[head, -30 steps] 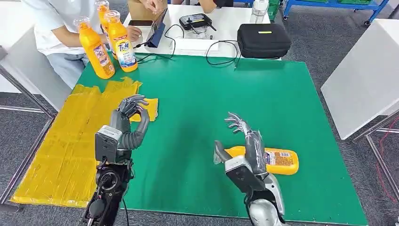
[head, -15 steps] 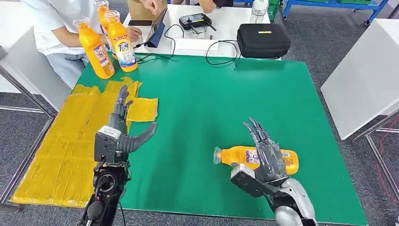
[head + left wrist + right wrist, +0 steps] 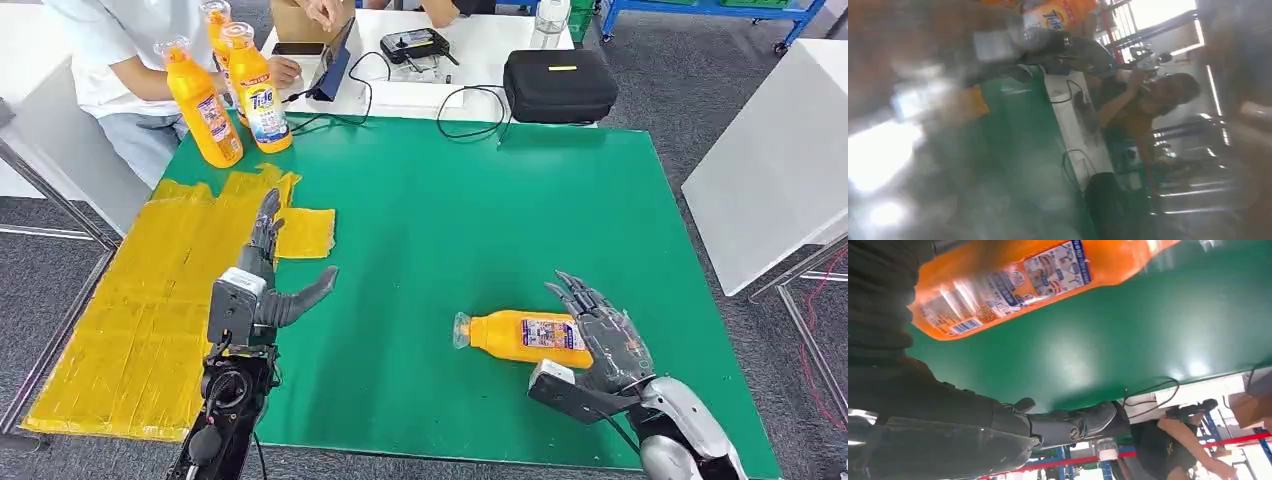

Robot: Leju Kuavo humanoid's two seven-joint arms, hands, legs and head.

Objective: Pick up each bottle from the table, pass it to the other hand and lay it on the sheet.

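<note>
A big green table (image 3: pixel 450 200) has a yellow sheet (image 3: pixel 140 300) lying along its left side. Behind it is a white table (image 3: pixel 480 50) with a black case (image 3: pixel 560 85) on top, and a person (image 3: pixel 120 70) sits at the far left corner.

Three orange bottles stand up (image 3: pixel 215 95) near that corner, next to the sheet.

One orange bottle (image 3: pixel 520 336) lies on its side on the green, cap pointing left. The right hand (image 3: pixel 605 340) hovers above its bottom end with fingers spread. It is not gripping the bottle.

The left hand (image 3: pixel 270 275) is up over the sheet's edge, fingers straight, thumb out, holding nothing.
</note>
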